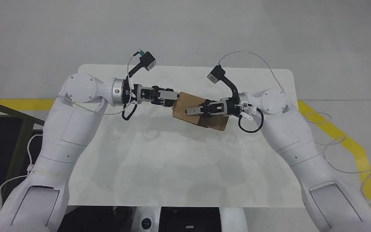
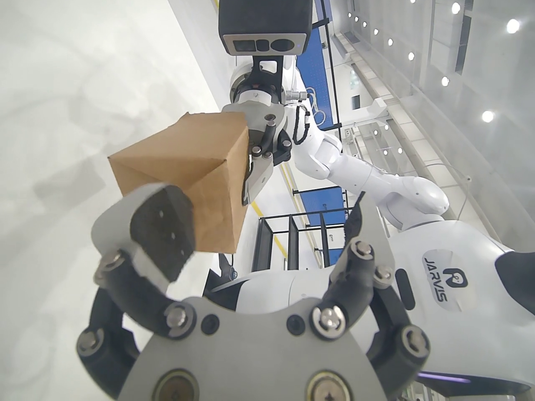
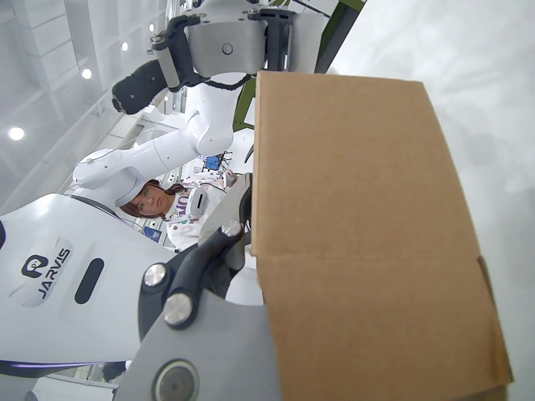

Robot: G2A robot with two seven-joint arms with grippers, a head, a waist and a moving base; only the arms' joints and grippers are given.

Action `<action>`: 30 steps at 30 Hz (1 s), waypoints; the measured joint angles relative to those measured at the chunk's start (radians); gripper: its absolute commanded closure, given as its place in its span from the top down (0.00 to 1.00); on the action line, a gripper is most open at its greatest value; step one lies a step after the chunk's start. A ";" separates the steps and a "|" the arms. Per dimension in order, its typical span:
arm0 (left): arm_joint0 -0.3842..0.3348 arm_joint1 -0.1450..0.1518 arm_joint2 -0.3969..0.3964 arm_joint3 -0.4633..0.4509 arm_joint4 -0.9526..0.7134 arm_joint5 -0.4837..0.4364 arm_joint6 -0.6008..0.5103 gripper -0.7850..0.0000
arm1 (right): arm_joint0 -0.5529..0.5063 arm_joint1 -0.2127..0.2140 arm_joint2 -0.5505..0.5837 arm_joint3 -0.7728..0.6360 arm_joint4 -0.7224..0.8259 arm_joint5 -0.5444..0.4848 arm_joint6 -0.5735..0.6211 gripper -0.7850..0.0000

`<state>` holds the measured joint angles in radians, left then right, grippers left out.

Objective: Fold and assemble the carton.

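A brown carton [image 1: 196, 111] is held above the middle of the white table [image 1: 174, 174], folded into a box shape. My right gripper [image 1: 201, 109] is shut on one wall of it; one of its fingers [image 3: 236, 204] lies against the carton [image 3: 355, 210], while the other is hidden behind the cardboard. My left gripper [image 1: 172, 97] is open at the carton's opposite end. In the left wrist view its fingers [image 2: 163, 227] stand wide apart just before the carton [image 2: 188, 168]. Whether they touch it I cannot tell. The right wrist view has the left gripper [image 3: 200, 60] beyond the carton's far edge.
The table's surface around and beneath the carton is bare. Yellow floor tape [image 1: 23, 104] runs past both table sides. A dark rack [image 1: 14, 145] stands on the floor beside the table's left side.
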<state>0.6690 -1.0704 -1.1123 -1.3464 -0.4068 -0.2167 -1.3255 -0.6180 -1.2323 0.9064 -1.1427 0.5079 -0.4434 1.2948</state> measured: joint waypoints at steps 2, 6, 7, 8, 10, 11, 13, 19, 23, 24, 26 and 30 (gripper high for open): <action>-0.002 0.000 0.001 0.003 -0.004 -0.001 0.000 1.00 | 0.002 -0.001 0.000 0.002 -0.001 -0.001 0.003 0.00; -0.008 0.001 0.000 0.007 -0.011 -0.004 -0.001 1.00 | 0.004 -0.002 0.002 0.006 -0.001 -0.001 0.005 0.00; -0.008 0.001 -0.001 0.008 -0.012 -0.004 -0.001 1.00 | 0.004 -0.002 0.002 0.007 -0.002 -0.001 0.006 0.00; -0.008 0.001 -0.001 0.008 -0.012 -0.004 -0.001 1.00 | 0.004 -0.002 0.002 0.007 -0.001 -0.002 0.006 0.00; -0.008 0.002 0.002 0.006 -0.008 -0.007 -0.003 1.00 | 0.004 -0.003 0.004 0.007 0.002 -0.004 0.005 0.00; -0.007 0.002 0.003 0.005 -0.008 -0.008 -0.004 1.00 | 0.004 -0.003 0.005 0.007 0.003 -0.006 0.004 0.00; -0.006 0.002 0.008 0.002 -0.002 -0.010 -0.011 1.00 | 0.004 -0.004 0.008 0.008 0.006 -0.009 0.000 0.00; -0.006 0.004 0.015 0.016 0.024 -0.013 -0.003 1.00 | 0.001 -0.003 0.022 0.006 0.017 -0.015 0.006 0.00; -0.008 0.006 0.016 0.028 0.048 -0.015 0.005 1.00 | -0.007 -0.001 0.030 -0.001 0.024 -0.017 0.013 0.00; -0.009 0.007 0.018 0.032 0.061 -0.014 0.007 1.00 | -0.009 0.000 0.032 -0.004 0.026 -0.019 0.014 0.00; -0.010 0.008 0.021 0.041 0.085 -0.013 0.015 1.00 | -0.013 0.000 0.037 -0.008 0.031 -0.021 0.016 0.00; -0.006 0.008 0.030 0.064 0.093 -0.012 0.021 1.00 | -0.018 0.002 0.046 -0.016 0.041 -0.026 0.025 0.00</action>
<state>0.6627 -1.0626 -1.0823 -1.2825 -0.3136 -0.2288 -1.3043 -0.6360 -1.2306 0.9522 -1.1584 0.5491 -0.4695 1.3194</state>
